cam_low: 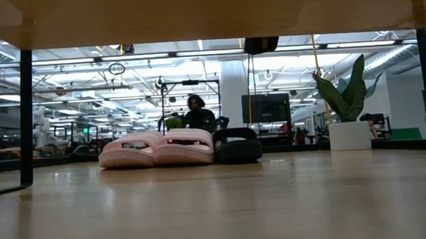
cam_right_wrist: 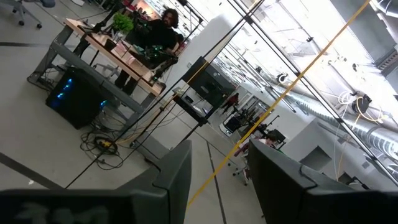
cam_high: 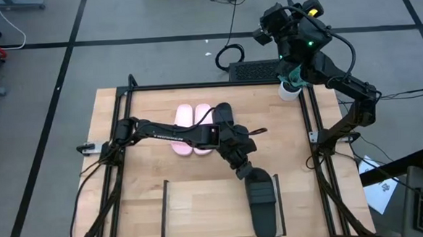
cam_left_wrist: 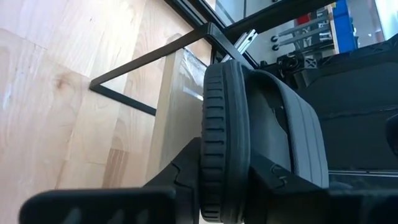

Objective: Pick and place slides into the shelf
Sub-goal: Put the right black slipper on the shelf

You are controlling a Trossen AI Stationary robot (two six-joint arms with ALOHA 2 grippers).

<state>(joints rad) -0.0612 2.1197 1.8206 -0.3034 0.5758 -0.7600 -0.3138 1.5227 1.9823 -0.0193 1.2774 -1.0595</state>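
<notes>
My left gripper [cam_high: 242, 168] reaches from the table's left to the middle and is shut on a black slide [cam_high: 261, 203]. That slide stretches toward the near edge over the right part of the shelf [cam_high: 201, 206], close to its right rail [cam_high: 277, 198]. The pink pair [cam_high: 192, 128] and the second black slide [cam_high: 223, 118] stand side by side on their soles on the table's far half. The low view shows them too: pink slides [cam_low: 155, 149], black slide [cam_low: 237, 145]. My right gripper [cam_right_wrist: 217, 180] is open, parked high beyond the table's far right corner. My left gripper holds the black slide by its far end [cam_left_wrist: 217, 180], pinched between the two fingers across the sole's thickness: one finger [cam_left_wrist: 183, 171] on the underside, the other [cam_left_wrist: 280, 180] on the strap side. The slide points away from the fingers toward the near edge. I cannot tell whether it rests on the shelf.
A white cup with a green thing [cam_high: 289, 85] stands at the table's far right corner. Black frame bars [cam_high: 217, 84] run along the far edge and both sides. The shelf's left part [cam_high: 194, 206] holds nothing. A person [cam_low: 196, 113] sits far behind the table.
</notes>
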